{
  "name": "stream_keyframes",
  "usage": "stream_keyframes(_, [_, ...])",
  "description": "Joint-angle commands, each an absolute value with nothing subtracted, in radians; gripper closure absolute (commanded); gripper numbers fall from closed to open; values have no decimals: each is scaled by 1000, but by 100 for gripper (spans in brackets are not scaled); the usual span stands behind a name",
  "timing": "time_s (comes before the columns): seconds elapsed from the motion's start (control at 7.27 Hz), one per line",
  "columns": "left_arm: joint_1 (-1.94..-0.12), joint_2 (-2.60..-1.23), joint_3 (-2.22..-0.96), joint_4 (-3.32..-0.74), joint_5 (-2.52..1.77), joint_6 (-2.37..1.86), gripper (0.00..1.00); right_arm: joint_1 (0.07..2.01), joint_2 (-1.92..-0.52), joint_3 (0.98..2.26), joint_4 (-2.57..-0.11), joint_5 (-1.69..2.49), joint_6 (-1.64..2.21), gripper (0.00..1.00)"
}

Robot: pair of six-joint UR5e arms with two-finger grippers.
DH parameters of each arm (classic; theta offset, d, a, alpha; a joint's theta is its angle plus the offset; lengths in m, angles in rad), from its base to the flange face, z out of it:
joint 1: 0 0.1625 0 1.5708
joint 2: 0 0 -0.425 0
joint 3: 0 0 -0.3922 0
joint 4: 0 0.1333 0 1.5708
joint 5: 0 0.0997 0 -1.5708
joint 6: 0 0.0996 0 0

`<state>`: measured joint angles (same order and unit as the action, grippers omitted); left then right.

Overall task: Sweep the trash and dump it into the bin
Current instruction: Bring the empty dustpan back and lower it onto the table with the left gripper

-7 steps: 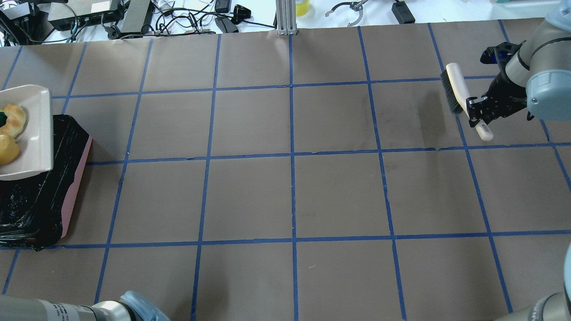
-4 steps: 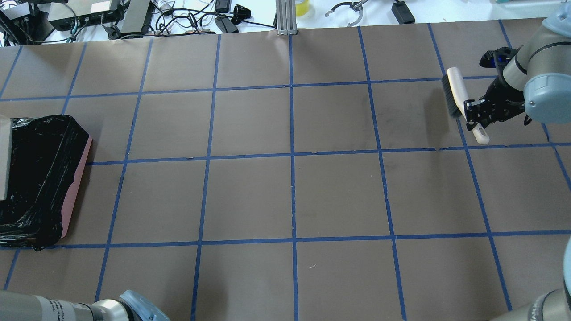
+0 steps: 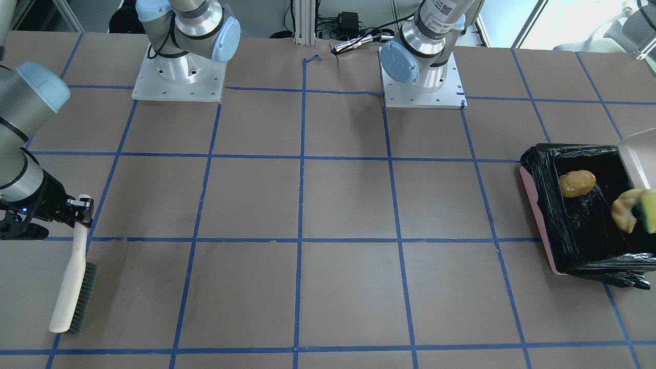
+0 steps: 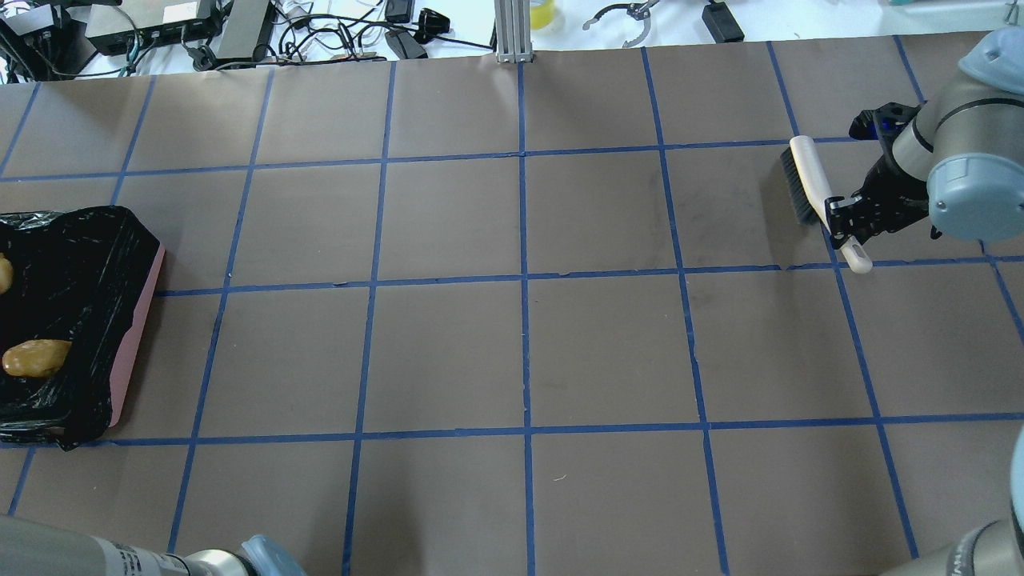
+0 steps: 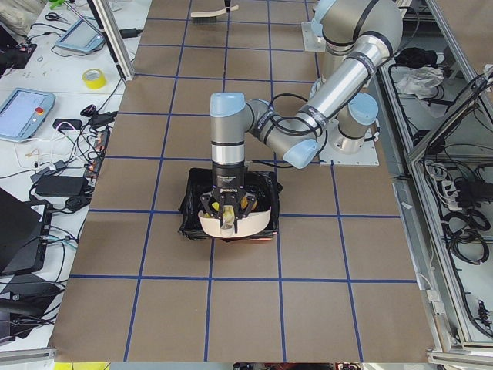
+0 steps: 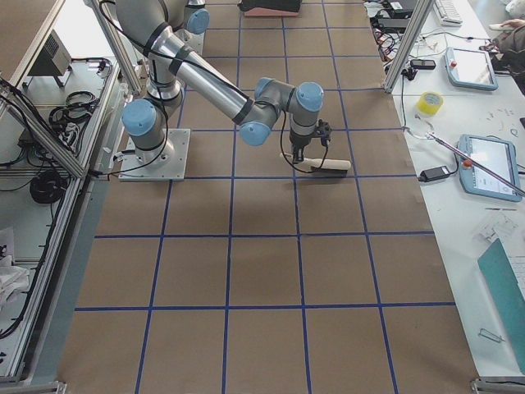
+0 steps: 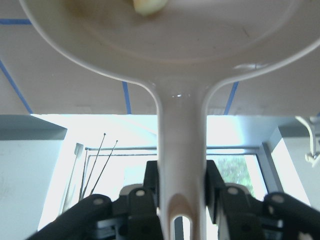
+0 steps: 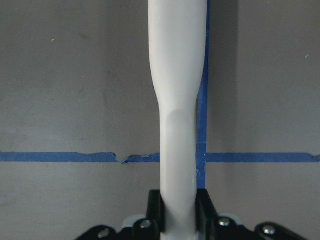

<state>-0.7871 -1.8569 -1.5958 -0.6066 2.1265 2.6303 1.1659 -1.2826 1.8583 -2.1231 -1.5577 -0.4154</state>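
The bin [image 3: 535,205], pink-sided and lined with a black bag, stands at the table's left end [image 4: 132,344]. The golden-brown lump [image 3: 577,183] lies inside it [image 4: 36,358]. The pastry ring [image 3: 626,207] and the yellow sponge wedge [image 3: 647,211] are over the bin's outer side, just below the pale dustpan [image 3: 638,148]. My left gripper [image 7: 182,205] is shut on the dustpan's handle [image 7: 182,150] and holds it tipped over the bin [image 5: 235,222]. My right gripper [image 4: 844,222] is shut on the cream brush [image 4: 804,184] at the far right, bristles near the table [image 3: 82,302].
Blue tape lines divide the brown table [image 4: 520,352] into squares. Cables and electronics [image 4: 160,32] lie beyond its far edge. The two arm bases [image 3: 179,77] stand on white plates at the robot's side.
The dustpan with the trash has moved left out of the overhead view and tipped; the lump now lies in the bin. The right gripper has shifted the brush slightly nearer.
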Motion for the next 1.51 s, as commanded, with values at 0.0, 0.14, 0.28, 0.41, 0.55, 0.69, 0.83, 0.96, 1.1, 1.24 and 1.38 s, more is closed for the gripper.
stream_keyframes(0.0, [-883,-1871,-1602,-474,2242,2723,100,1166,-1282,1861,-2125,-1562,-410,83])
stream_keyframes(0.14, [-894,-1871,-1600,-381,2231,2784,100,1166,-1282,1864,-2123,-1562,-411,75])
stream_keyframes(0.28, [-913,-1867,-1594,-315,2165,2790,100,1166,-1281,1868,-2123,-1562,-408,68])
stream_keyframes(0.41, [-967,-1868,-1594,-211,2107,2792,100,1166,-1281,1870,-2123,-1562,-408,59])
stream_keyframes(0.55, [-1038,-1871,-1594,-139,2074,2766,100,1166,-1279,1870,-2125,-1563,-413,51])
stream_keyframes(0.69, [-1095,-1871,-1594,-138,2030,2658,100,1166,-1279,1870,-2126,-1563,-414,35])
stream_keyframes(0.83, [-1151,-1876,-1600,-143,2013,2551,100,1166,-1278,1870,-2125,-1563,-414,31])
stream_keyframes(0.96, [-1231,-1884,-1603,-176,1943,2384,100,1166,-1276,1870,-2126,-1562,-414,29])
stream_keyframes(1.1, [-1285,-1894,-1601,-284,1928,2230,100,1166,-1269,1870,-2126,-1562,-416,27])
stream_keyframes(1.24, [-1320,-1916,-1600,-390,1924,2074,100,1166,-1241,1870,-2129,-1562,-417,27])
stream_keyframes(1.38, [-1336,-1939,-1600,-461,1834,1963,100,1166,-1238,1870,-2129,-1563,-419,27])
